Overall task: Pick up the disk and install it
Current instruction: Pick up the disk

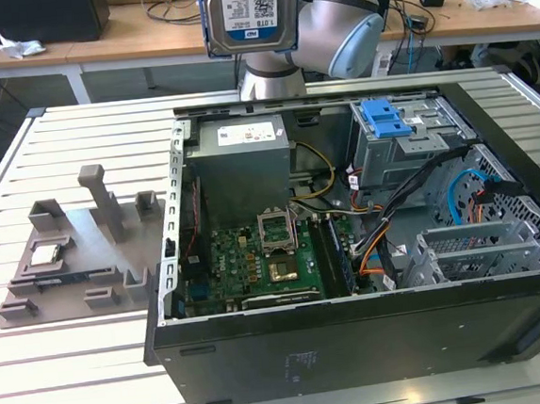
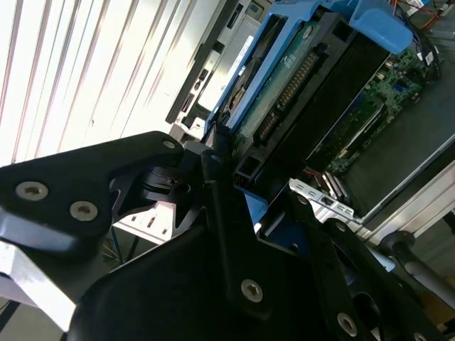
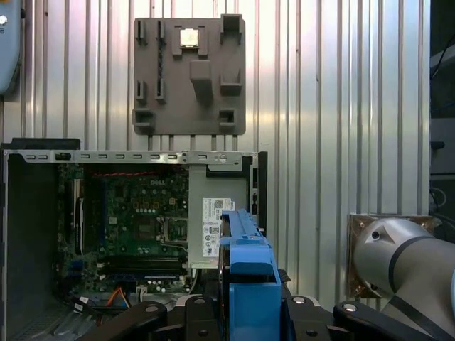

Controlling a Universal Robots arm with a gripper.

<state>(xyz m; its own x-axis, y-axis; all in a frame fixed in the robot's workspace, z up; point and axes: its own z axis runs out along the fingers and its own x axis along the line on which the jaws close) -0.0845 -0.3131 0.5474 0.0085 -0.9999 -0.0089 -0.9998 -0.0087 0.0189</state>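
The disk [image 1: 252, 13], silver with a white-and-blue label and a blue bracket, hangs upright high above the far side of the open computer case [image 1: 293, 351] in the exterior view. In the second wrist view my gripper [image 2: 238, 181] is shut on the disk [image 2: 298, 85], with black fingers [image 2: 220, 213] clamping its near end. The first wrist view shows the disk [image 3: 249, 263] edge-on, its blue bracket held between the jaws of the gripper [image 3: 250, 307], above the case's power supply [image 3: 213, 227].
The case lies on its side on a slatted metal table [image 1: 78, 389]. A drive cage with a blue latch [image 1: 384, 116] sits at its far right corner, beside cables [image 1: 411, 190]. A grey fixture plate [image 1: 76, 257] holds a small chip [image 1: 47, 252] on the exterior view's left.
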